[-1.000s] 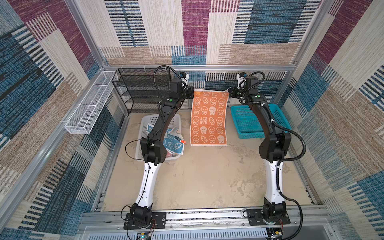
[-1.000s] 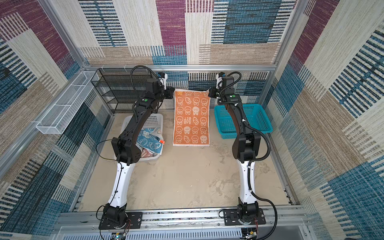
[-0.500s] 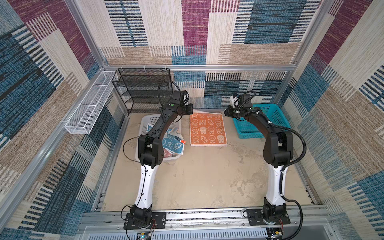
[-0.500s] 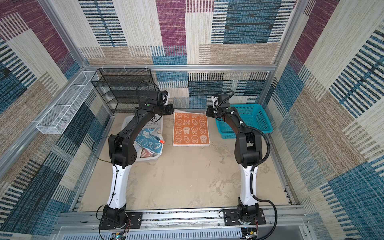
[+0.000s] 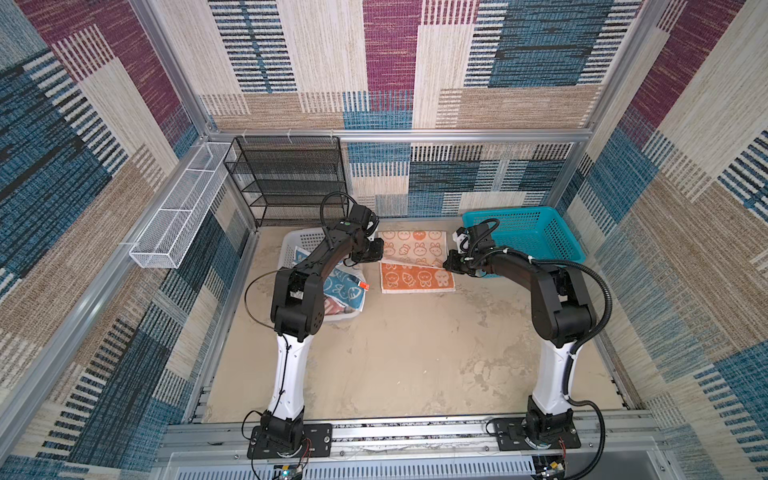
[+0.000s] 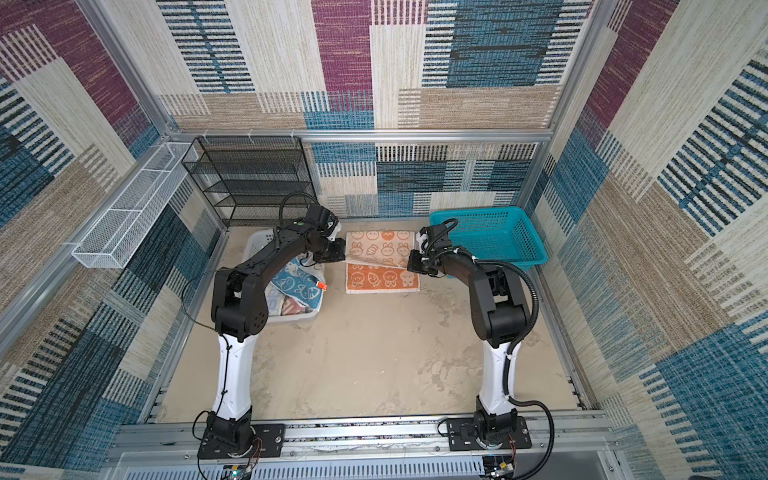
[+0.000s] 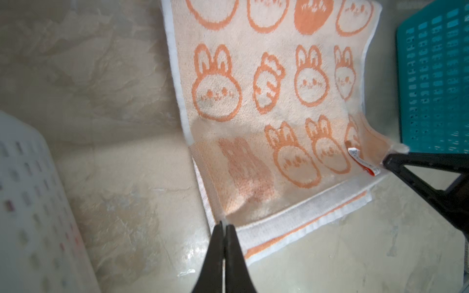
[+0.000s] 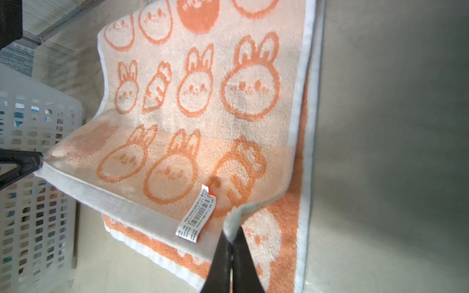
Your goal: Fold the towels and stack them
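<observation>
Terry of the orange towel (image 5: 417,280) sags soft and light in both top views, half doubled on the bench (image 5: 415,353) between the white basket (image 5: 288,245) and teal basket (image 5: 540,237). In the left wrist view my left claw (image 7: 224,227) pinches one corner of its lifted hem. In the right wrist view my right claw (image 8: 232,228) pinches the other, and corners suit such limp cloth.

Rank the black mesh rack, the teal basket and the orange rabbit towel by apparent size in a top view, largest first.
1. black mesh rack
2. teal basket, one corner behind the right arm
3. orange rabbit towel, partly folded over, clearly smallest
</observation>
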